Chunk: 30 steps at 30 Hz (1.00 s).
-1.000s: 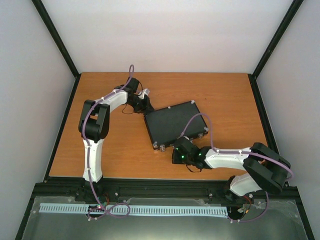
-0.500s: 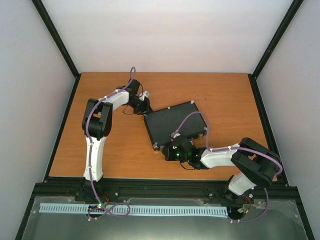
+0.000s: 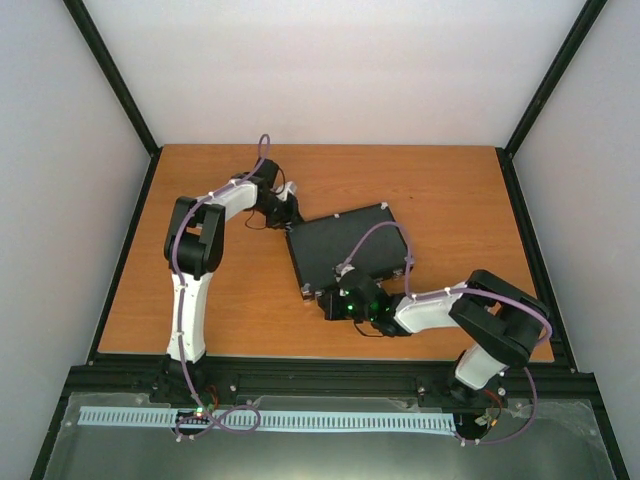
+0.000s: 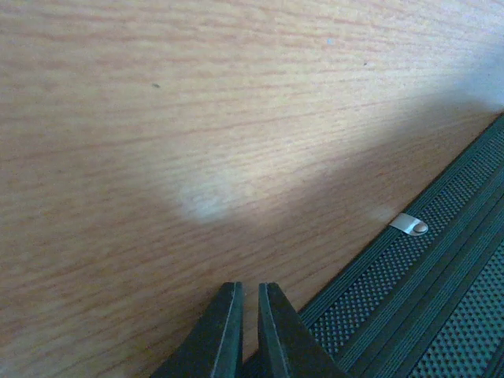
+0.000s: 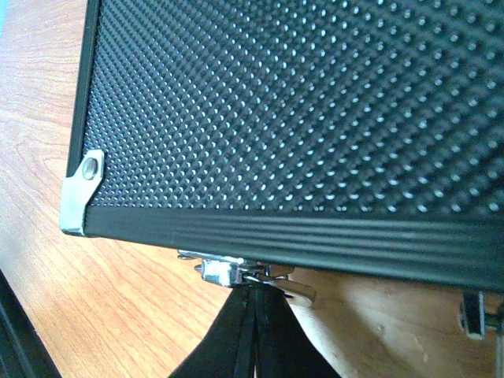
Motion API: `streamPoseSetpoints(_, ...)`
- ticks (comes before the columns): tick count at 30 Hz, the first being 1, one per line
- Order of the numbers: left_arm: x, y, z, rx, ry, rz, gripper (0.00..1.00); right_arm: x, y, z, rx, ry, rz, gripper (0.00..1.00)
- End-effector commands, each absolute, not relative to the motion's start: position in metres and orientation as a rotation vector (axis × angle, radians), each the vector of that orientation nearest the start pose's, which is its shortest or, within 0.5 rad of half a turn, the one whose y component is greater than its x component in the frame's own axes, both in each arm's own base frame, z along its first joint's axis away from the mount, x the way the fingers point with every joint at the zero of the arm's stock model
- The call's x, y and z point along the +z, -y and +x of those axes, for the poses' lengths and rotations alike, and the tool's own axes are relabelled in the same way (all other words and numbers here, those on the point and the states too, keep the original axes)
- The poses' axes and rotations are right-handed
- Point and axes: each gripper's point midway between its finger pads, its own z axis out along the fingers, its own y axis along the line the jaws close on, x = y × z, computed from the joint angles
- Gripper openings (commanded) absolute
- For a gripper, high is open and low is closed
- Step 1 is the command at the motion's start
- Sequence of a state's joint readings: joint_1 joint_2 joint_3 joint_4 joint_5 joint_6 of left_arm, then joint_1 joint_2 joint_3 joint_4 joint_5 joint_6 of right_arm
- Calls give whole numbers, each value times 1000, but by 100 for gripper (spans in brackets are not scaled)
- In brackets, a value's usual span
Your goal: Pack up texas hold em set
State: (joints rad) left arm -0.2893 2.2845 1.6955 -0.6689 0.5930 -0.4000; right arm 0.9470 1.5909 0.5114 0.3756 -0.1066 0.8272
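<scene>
The right gripper point(image 5: 252, 293), fingers together, pokes the small silver metal latch point(image 5: 227, 270) on the near edge of the black bumpy briefcase point(image 5: 299, 118). Its thin tips may slip off. The left gripper point(image 4: 244, 298), almost together, holds nothing.

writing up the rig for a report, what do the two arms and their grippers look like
The left arm and right arm match: white links, bulky black joints, a thin purple cable tied along each with small white clips. The right wrist shows green lights. The left gripper and right gripper each have two slim, flat black fingers tapering to the tips.
</scene>
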Motion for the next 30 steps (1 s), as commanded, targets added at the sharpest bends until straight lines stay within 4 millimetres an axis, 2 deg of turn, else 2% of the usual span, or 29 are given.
streamPoseSetpoints(1, 7, 234, 424, -976, -3002, -40, 9, 14, -310, 228, 841, -2496, -141, 3)
streamPoseSetpoints(6, 3, 233, 420, -979, -3012, -39, 9, 3, -292, 242, 721, -2497, -30, 3)
streamPoseSetpoints(9, -1, 233, 417, -985, -3021, -40, 9, 3, -294, 246, 720, -2489, -36, 3)
streamPoseSetpoints(13, -3, 232, 419, -981, -3021, -41, 9, 14, -298, 240, 739, -2481, -85, 3)
streamPoseSetpoints(18, -5, 228, 427, -989, -3010, -66, 9, 33, -290, 233, 738, -2451, -96, 3)
streamPoseSetpoints(21, -4, 225, 430, -986, -3005, -75, 9, 35, -286, 233, 728, -2443, -85, 3)
streamPoseSetpoints(24, -5, 223, 430, -985, -3009, -82, 9, 33, -289, 233, 730, -2452, -94, 3)
streamPoseSetpoints(28, 3, 218, 434, -934, -3005, -59, 9, 48, -292, 235, 737, -2442, -106, 3)
streamPoseSetpoints(30, 12, 215, 441, -902, -2993, -60, 14, 60, -288, 237, 686, -2444, -132, 5)
